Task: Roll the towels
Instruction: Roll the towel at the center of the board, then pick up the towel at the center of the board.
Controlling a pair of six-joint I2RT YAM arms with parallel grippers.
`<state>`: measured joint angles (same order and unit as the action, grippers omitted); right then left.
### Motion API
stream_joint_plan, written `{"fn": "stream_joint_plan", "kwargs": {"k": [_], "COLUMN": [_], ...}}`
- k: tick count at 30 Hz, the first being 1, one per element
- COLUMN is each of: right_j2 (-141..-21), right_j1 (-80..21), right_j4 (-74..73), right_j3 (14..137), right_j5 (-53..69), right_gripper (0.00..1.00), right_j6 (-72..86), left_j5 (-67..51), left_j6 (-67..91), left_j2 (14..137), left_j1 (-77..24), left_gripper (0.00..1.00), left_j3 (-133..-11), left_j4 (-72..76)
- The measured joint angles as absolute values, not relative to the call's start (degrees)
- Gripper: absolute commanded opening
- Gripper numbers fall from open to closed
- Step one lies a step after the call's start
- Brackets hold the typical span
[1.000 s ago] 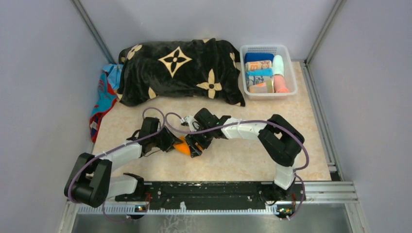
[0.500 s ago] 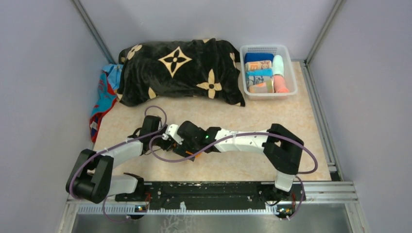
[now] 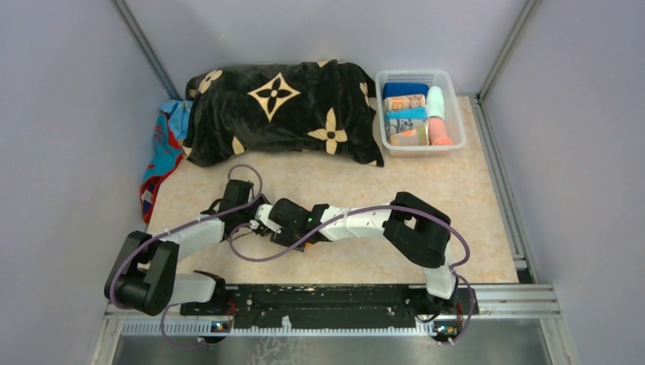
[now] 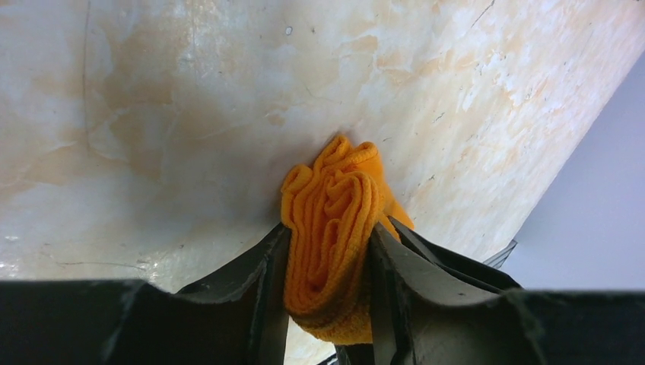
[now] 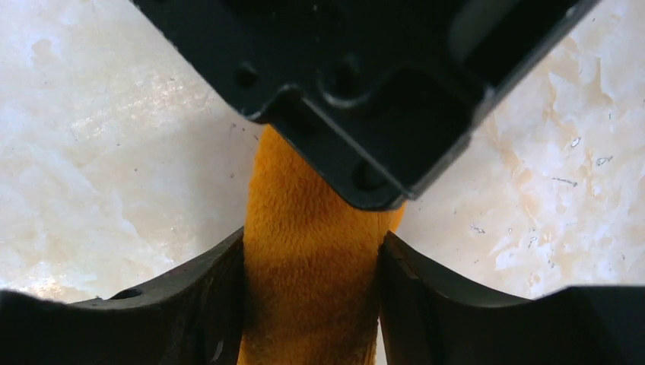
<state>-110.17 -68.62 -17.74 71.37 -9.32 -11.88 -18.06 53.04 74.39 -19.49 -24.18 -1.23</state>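
Observation:
An orange towel (image 4: 331, 205), rolled up, lies on the marbled table. My left gripper (image 4: 327, 228) is shut on one end of it, and the spiral of the roll shows between its fingers. My right gripper (image 5: 312, 239) is shut on the roll's body (image 5: 304, 228), both fingers pressed to its sides, with the left gripper's black housing (image 5: 357, 84) just beyond. From above, the left gripper (image 3: 249, 217) and the right gripper (image 3: 268, 222) meet at centre left and hide the towel. A red-and-turquoise patterned towel (image 3: 160, 152) lies crumpled at the far left.
A big black blanket with cream flowers (image 3: 281, 110) is heaped at the back. To its right stands a white plastic basket (image 3: 455, 95) with several rolled towels (image 3: 407, 114) inside. Grey walls close in both sides, and purple cables loop off both arms.
The right arm has turned its wrist, and its gripper has closed around the orange roll. The orange patch seen from above a second ago is now covered.

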Motion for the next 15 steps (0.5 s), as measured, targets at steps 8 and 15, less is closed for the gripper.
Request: {"fn": "stream_joint_plan", "kwargs": {"k": [8,15], "right_j2": [-112.0,-110.4], "right_j1": [-68.6,-68.4], "right_j4": [-20.3,-19.8], "right_j3": [74.1,72.2], "right_j5": [-8.3,-8.5], "right_gripper": [0.26,0.03], "right_j6": [-12.4,-11.6], "left_j5": [-18.8,-14.5], "left_j6": [51.9,48.3], "left_j2": [75.0,73.4], "left_j1": [-19.5,-19.1], "left_gripper": [0.57,0.75], "left_j3": [-24.9,-28.8], "left_j4": [-1.3,-7.6]}}
